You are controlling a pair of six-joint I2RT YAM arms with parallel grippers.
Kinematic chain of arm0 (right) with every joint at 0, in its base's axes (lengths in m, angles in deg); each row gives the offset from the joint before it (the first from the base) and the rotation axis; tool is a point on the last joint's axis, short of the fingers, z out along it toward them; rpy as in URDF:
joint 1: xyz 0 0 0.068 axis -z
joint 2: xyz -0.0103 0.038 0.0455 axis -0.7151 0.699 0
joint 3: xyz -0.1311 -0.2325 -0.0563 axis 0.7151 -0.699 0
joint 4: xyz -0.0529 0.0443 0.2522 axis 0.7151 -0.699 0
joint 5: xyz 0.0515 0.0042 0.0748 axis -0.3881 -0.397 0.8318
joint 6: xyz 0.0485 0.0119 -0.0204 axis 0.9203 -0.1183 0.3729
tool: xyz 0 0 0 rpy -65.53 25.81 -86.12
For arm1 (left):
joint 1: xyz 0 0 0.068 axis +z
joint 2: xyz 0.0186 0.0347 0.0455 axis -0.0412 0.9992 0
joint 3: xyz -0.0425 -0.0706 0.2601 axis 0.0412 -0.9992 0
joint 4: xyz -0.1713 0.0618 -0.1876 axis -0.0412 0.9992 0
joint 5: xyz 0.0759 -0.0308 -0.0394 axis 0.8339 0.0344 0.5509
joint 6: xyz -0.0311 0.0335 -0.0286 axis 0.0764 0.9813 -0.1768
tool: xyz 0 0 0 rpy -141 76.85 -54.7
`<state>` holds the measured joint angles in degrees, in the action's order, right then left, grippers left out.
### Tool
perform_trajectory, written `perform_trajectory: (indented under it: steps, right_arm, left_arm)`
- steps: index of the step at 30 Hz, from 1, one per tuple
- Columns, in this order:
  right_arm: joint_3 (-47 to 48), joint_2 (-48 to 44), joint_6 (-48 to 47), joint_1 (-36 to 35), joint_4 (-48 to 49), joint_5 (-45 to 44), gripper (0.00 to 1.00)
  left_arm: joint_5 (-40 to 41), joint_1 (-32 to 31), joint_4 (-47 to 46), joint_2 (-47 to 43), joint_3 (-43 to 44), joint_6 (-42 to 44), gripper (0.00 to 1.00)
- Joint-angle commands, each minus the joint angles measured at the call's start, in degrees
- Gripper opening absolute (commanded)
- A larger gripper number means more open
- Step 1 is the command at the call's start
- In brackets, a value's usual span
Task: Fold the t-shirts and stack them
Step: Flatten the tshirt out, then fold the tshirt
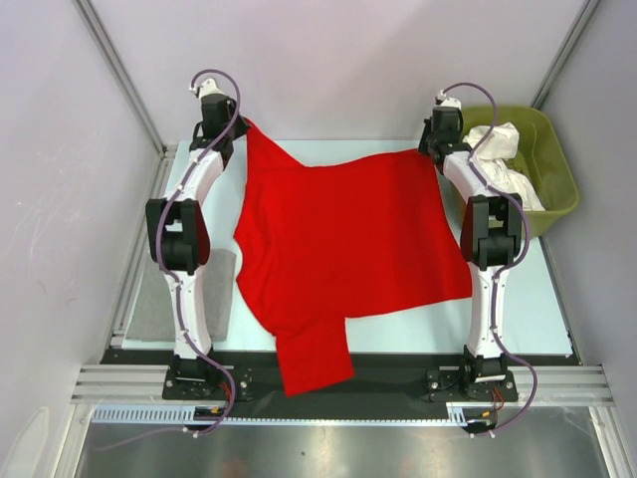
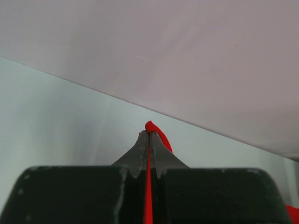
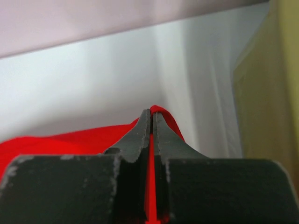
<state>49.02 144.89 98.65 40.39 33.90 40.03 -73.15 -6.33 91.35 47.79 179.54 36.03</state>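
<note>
Hanging off the near edge of the table (image 1: 542, 309) at 6 o'clock is 1 sleeve of the red t-shirt (image 1: 348, 239), its body spread across the middle. The grey pad (image 1: 149, 299) lies at 8 o'clock. Farther back, the left gripper (image 2: 148, 134) pinches a red corner at 11 o'clock and the right gripper (image 3: 153, 114) pinches another at 1 o'clock. White t-shirts (image 1: 503, 164) sit in the green tub (image 1: 557, 189) at 2 o'clock.

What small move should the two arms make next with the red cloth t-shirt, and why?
Probably lower both grippers to lay the far edge flat. The left gripper and right gripper are each shut on a far corner of the plain red cloth t-shirt, mostly spread on the table.
</note>
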Motion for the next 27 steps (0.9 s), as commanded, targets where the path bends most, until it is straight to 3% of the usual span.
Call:
perform_trajectory:
  steps: [1,10,16,27]
  right_arm:
    - [5.5,1.5,-1.5,0.4,-0.5,-2.0,0.0]
    - [6.3,1.8,-2.1,0.3,-1.9,0.0,0.0]
    - [7.1,0.3,0.3,-0.2,-9.1,1.7,0.0]
    - [5.7,-5.9,-1.0,0.5,-21.8,2.8,0.0]
  left_arm:
    - [-3.7,0.3,4.3,2.1,4.8,-3.7,0.0]
    - [-2.7,0.3,14.6,-1.7,2.8,-6.3,0.0]
    - [-4.8,0.3,21.9,-8.3,-0.2,-8.2,0.0]
    - [-15.8,0.3,24.2,-27.4,-23.3,-11.8,0.0]
